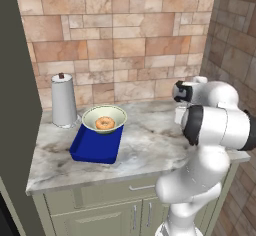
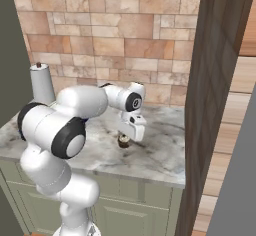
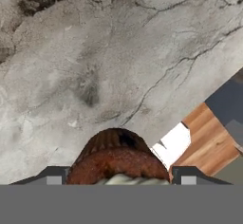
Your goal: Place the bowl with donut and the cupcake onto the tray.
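Observation:
The small dark brown cupcake [image 2: 123, 141] is held in my gripper above the marble counter [image 2: 160, 150]. My gripper [image 2: 125, 138] points down over it. In the hand view the cupcake [image 3: 114, 156] fills the whole gap between the two fingertips [image 3: 53, 176], which press against its sides, so the gripper [image 3: 121, 178] is shut on it. The pale bowl [image 1: 104, 116] with the orange donut [image 1: 105, 124] inside rests on the far end of the blue tray [image 1: 95, 147], at the left of the counter.
A white paper towel roll [image 1: 64, 102] stands upright just behind the tray's left corner. A dark panel closes the counter's left end, and a brown wooden wall [image 2: 215, 105] rises at its right end. Tiled wall runs along the back.

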Robot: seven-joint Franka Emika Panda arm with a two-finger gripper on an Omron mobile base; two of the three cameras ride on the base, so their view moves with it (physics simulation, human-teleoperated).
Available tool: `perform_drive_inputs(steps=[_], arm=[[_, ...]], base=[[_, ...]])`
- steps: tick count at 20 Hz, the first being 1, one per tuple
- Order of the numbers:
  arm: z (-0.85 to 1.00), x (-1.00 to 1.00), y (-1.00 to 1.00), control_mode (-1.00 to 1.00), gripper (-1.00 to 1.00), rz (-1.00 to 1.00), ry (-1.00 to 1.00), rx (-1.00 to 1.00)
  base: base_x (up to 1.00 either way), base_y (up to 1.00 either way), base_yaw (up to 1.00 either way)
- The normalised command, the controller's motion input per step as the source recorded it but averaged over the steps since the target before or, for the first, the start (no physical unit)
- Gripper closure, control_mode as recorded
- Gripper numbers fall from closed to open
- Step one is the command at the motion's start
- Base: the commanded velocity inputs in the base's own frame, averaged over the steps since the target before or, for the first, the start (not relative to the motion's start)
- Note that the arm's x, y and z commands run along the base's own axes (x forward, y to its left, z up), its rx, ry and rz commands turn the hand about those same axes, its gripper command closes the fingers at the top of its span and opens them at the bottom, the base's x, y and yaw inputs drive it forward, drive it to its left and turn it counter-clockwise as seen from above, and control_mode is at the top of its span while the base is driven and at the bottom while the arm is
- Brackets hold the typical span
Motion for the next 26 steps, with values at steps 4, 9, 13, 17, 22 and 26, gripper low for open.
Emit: perform_drive_inputs(steps=[4, 9, 13, 17, 22, 26], arm=[[0.22, -0.07, 0.69, -1.00, 1.00, 0.07, 0.00, 0.00], [-0.03, 0.00, 0.74, -1.00, 1.00, 0.03, -0.01, 0.02], [0.00, 0.00, 0.80, -1.00, 1.00, -0.01, -0.09, 0.00], [0.00, 0.00, 0.76, -1.00, 1.00, -0.17, -0.06, -0.02], [0.00, 0.09, 0.80, -1.00, 1.00, -0.16, -0.02, -0.04], [0.00, 0.32, 0.93, -1.00, 1.00, -0.01, 0.03, -0.07]], base=[[0.00, 0.00, 0.00], [0.00, 0.00, 0.00], [0.00, 0.00, 0.00], [0.00, 0.00, 0.00], [0.00, 0.00, 0.00], [0.00, 0.00, 0.00]])
